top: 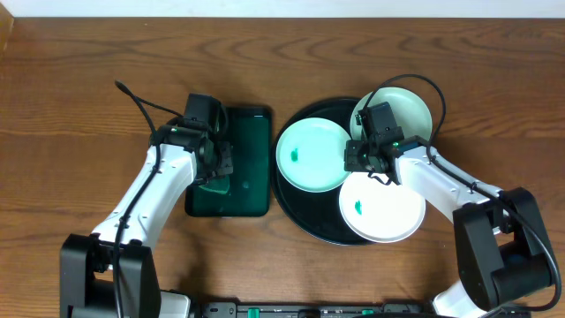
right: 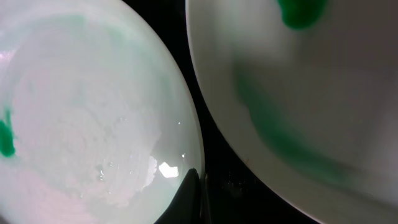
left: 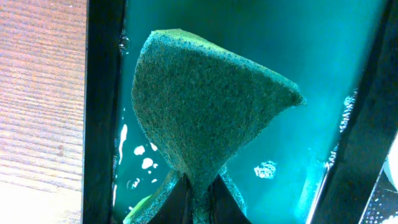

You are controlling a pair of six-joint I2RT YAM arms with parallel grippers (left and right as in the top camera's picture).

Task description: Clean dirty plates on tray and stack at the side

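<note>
The round black tray (top: 300, 216) holds three plates. An aqua plate (top: 309, 146) with a green smear lies at its left, a pale plate (top: 410, 110) at the back right, and a white smeared plate (top: 388, 216) in front. My right gripper (top: 357, 164) hangs between the aqua and front plates. In the right wrist view it (right: 199, 180) is shut at the white plate's (right: 87, 112) rim, with the aqua plate (right: 323, 99) beside it. My left gripper (top: 216, 175) (left: 199, 202) is shut on a green sponge (left: 205, 106) (top: 210, 188).
The sponge hangs over a dark green rectangular tray (top: 252, 159) (left: 336, 56) with wet, foamy patches, left of the black tray. Bare wooden table (top: 88, 115) surrounds both trays. Black cables loop above each arm.
</note>
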